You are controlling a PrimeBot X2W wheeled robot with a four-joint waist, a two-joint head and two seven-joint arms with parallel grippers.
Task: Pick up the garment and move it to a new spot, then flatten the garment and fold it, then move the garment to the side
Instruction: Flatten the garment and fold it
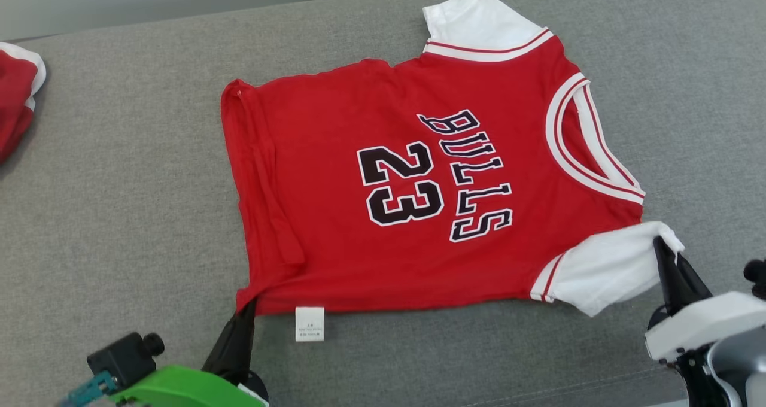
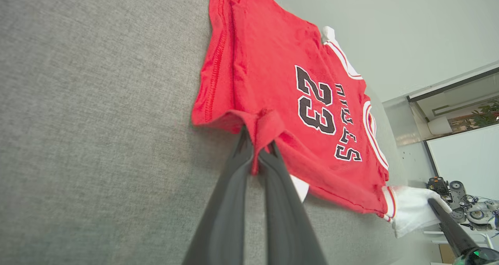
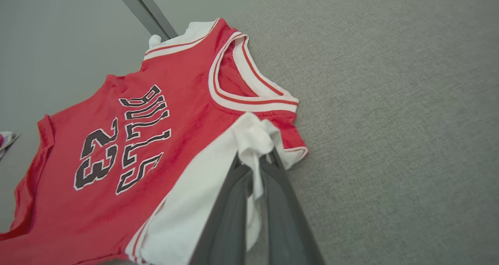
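Though flat, garment (image 1: 335,131) hem (image 1: 263,296) in left claw (image 1: 246,306), sleeve (image 1: 604,269) in right claw (image 1: 660,243).

Left gripper (image 1: 244,311): two long dark tapered fingers on a glossy bright-green wrist housing (image 1: 179,389), with a black boxy module (image 1: 122,359) alongside. Right gripper (image 1: 663,248): matching dark fingers, white wrist shell (image 1: 700,326), black round knob (image 1: 755,270).

Right tool (image 3: 256,156) clamped on white sleeve (image 3: 202,179) of red jersey (image 3: 187,124); jersey print-side up on grey fabric surface (image 3: 390,121).
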